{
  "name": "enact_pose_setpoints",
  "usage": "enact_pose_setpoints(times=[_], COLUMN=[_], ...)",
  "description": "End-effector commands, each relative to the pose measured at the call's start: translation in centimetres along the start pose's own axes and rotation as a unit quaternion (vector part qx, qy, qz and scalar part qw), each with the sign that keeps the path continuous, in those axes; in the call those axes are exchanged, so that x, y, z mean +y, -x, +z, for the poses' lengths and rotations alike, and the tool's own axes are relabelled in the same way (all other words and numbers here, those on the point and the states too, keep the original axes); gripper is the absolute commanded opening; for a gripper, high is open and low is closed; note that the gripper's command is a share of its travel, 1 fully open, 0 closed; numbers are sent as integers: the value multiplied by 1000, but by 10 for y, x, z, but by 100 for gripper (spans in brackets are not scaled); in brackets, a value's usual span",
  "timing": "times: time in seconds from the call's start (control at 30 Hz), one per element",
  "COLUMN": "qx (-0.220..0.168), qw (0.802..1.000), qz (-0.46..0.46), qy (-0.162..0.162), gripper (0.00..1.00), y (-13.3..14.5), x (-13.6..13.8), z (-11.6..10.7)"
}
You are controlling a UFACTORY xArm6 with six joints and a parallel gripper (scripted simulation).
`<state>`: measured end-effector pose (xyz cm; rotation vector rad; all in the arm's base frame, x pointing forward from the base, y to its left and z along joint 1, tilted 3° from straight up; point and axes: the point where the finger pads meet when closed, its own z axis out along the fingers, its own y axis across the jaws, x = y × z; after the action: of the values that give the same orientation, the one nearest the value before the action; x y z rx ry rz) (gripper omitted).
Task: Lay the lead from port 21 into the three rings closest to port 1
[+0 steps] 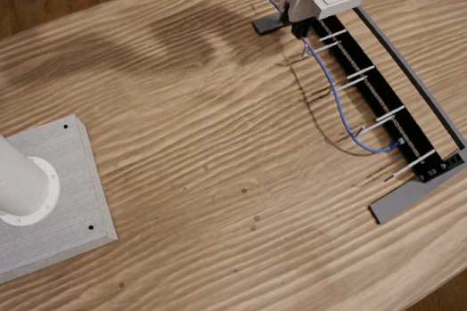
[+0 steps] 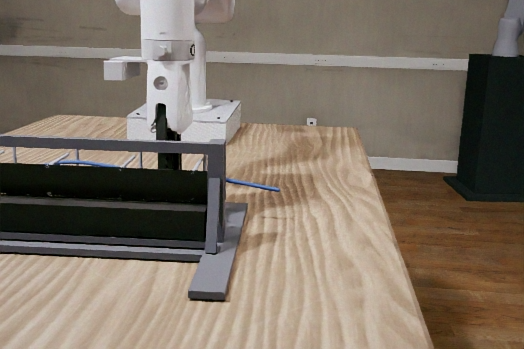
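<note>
The black rack (image 1: 379,93) stands upright on grey feet at the table's far right. The blue lead (image 1: 339,108) is plugged into a port near the rack's near-right end (image 1: 399,143). From there it sags forward, then runs along the row of steel rings (image 1: 361,130) toward the far-left end. It passes close by three ring tips; I cannot tell whether it lies inside them. My gripper (image 1: 299,30) is at the rack's far-left end, low beside the ring row, shut on the lead. The lead's free end (image 2: 252,185) sticks out past the rack's end post. In the rear view my gripper (image 2: 169,149) is partly hidden behind the rack frame (image 2: 110,199).
The arm's grey base plate (image 1: 49,200) sits at the table's near left. The rack's grey feet (image 1: 416,197) lie flat on the table. A dark cabinet (image 2: 492,129) stands on the floor beyond the table.
</note>
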<state>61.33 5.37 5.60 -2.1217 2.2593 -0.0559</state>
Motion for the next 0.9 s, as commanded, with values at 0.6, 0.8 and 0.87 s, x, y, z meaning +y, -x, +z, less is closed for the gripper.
enact_pose_setpoints(times=[0.6,0.8,0.87], qx=[0,0,0], qw=[1000,1000,1000], qz=[0,0,0], qy=[-3,-3,-3], gripper=[0,0,0], y=[0,0,0], x=[-30,-36,-36], z=[-3,-3,-3])
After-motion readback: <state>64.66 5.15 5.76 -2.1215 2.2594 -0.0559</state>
